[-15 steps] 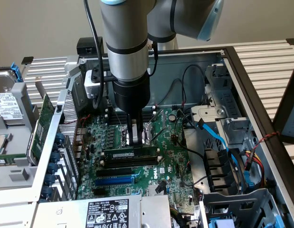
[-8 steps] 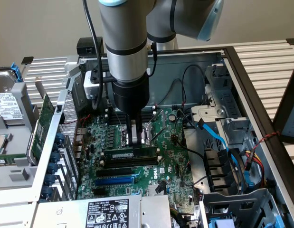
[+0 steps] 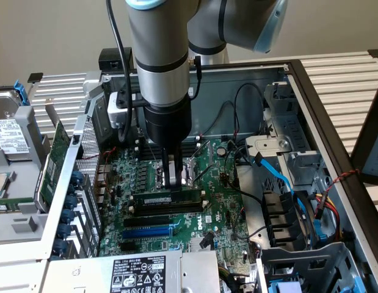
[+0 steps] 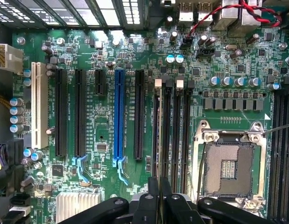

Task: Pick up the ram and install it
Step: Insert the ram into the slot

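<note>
On the motherboard [image 3: 222, 183], your ram [image 3: 167, 199] stands on edge among the memory slots [image 4: 174, 130], its long axis along them. Your tool [image 3: 174, 183] sits directly above its middle, fingers nearly together, pinching its top edge.

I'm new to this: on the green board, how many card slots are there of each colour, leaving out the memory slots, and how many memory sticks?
White card slots: 1
Blue card slots: 1
Black card slots: 4, one of them short
Ram sticks: 1
Total: 7
</note>
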You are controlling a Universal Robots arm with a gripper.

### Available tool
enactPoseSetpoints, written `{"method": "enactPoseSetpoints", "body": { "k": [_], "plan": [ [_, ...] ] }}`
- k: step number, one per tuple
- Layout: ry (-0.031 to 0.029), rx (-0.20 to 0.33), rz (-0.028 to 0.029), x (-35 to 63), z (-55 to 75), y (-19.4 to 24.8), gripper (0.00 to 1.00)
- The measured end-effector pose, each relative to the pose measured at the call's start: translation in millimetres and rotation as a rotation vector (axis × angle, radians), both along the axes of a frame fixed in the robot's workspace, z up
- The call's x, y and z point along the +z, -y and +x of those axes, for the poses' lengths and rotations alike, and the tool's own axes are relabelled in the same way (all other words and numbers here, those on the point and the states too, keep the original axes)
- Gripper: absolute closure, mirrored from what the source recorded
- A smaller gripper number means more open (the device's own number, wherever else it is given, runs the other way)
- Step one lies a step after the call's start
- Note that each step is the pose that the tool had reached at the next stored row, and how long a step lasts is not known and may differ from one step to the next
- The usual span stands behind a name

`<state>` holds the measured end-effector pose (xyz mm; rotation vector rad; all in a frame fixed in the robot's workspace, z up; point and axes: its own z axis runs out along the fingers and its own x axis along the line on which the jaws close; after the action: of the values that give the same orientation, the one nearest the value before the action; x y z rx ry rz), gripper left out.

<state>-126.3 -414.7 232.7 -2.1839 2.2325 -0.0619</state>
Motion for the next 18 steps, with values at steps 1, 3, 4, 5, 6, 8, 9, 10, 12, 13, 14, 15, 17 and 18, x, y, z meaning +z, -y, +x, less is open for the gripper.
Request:
{"method": "enactPoseSetpoints", "body": {
  "k": [1,3,4,5,6,8,9,10,12,13,14,15,17,18],
  "plan": [
    [0.0000,0.000,0.0001,-0.3,0.0,0.0,0.87],
    [-0.0003,0.000,-0.0001,-0.7,-0.1,0.0,0.87],
    [-0.0007,0.000,-0.0001,-0.8,-0.1,0.0,0.87],
    [-0.0008,0.000,0.0000,-1.0,-0.1,0.0,0.87],
    [-0.0008,0.000,0.0000,-1.1,-0.1,0.0,0.87],
    [-0.0008,0.000,0.0001,-1.4,0.1,0.0,0.87],
    [-0.0007,0.000,0.0001,-1.5,0.1,0.1,0.87],
    [-0.0008,0.000,0.0000,-1.6,0.1,0.1,0.87],
    [-0.0009,0.000,0.0001,-1.6,0.1,0.1,0.87],
    [-0.0009,0.000,0.0003,-1.7,0.1,0.2,0.87],
    [-0.0009,0.000,0.0002,-1.7,0.1,0.2,0.87],
    [-0.0011,0.000,0.0001,-1.7,0.1,0.7,0.87],
    [-0.0013,0.000,-0.0001,-1.8,0.1,0.8,0.87],
    [-0.0013,0.000,0.0000,-1.9,0.1,0.9,0.87]
  ]
}}
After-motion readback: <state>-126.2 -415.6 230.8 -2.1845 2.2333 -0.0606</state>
